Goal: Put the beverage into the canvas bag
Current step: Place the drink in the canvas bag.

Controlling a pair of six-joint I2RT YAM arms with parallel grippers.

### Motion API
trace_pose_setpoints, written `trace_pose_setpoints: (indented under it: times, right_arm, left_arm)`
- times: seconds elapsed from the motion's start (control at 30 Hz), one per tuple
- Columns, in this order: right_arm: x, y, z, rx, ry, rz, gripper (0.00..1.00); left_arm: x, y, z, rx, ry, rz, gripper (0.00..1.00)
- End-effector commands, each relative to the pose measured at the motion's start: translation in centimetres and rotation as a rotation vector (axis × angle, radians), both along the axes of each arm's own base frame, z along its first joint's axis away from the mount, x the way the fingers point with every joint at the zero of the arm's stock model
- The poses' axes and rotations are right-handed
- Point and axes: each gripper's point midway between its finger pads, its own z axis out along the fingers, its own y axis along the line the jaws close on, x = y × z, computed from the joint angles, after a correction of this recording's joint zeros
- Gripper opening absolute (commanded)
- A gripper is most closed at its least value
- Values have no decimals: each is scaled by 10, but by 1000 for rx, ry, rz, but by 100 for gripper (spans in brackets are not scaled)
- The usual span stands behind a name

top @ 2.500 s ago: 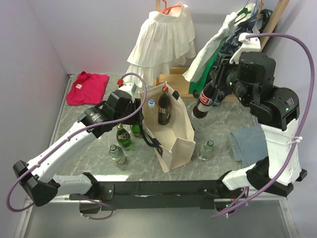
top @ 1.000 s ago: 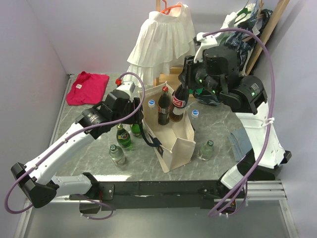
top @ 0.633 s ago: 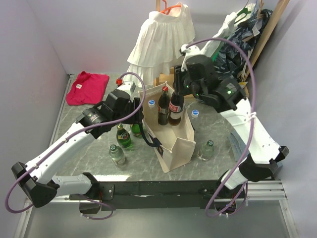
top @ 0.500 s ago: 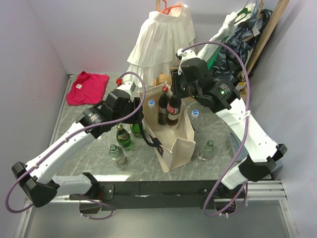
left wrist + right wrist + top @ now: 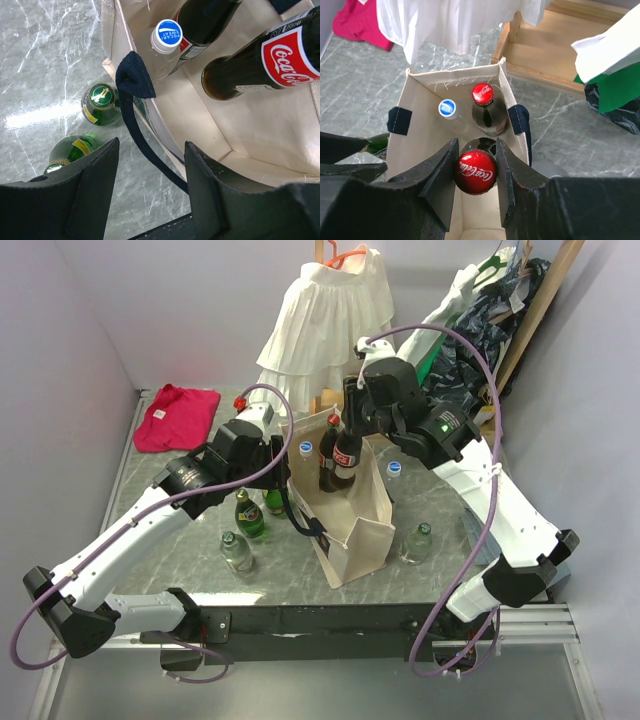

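Note:
The canvas bag [image 5: 352, 527] stands open mid-table, cream with navy handles [image 5: 134, 80]. My right gripper [image 5: 475, 174] is shut on the red cap of a cola bottle [image 5: 346, 450], the beverage. The bottle hangs in the bag's mouth with its base [image 5: 226, 77] inside, clear of the bag floor. Another cola bottle [image 5: 483, 100] and a blue-capped bottle [image 5: 447, 108] stand in the bag. My left gripper [image 5: 150, 192] is open and is just outside the bag's left wall at the strap, both fingers outside.
Two green bottles [image 5: 102, 101] [image 5: 70, 150] stand just left of the bag. Clear bottles [image 5: 237, 552] [image 5: 417, 543] stand near its front corners, and a blue-capped one [image 5: 394, 469] to the right of it. Behind hang a white garment [image 5: 325, 320] and other clothes. A pink cloth [image 5: 176, 416] lies back left.
My right arm has swung left from the right side, carrying the cola bottle over the bag and lowering it into the bag's mouth. The left arm has not moved.

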Motion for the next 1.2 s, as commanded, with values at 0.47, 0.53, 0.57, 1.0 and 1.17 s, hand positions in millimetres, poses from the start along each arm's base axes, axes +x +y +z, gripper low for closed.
trace_pose_setpoints:
  times: [0.47,0.53,0.57,1.0,1.17]
  right_arm:
    - [2,-2,44,167,-171,-38,0]
    - [4,-3,41,164,-170,-44,0]
    - [5,-3,42,166,-174,-47,0]
    - [10,4,14,138,-145,-40,0]
    - [13,8,2,128,-132,-39,0]
  left_arm:
    - [0,0,19,-42,-40,6,60]
    - [0,0,18,-42,-42,6,60]
    - [0,0,17,-41,-38,5,60]
    - [0,-4,24,-67,-48,-5,59]
    - [0,-4,29,-73,-57,-6,59]
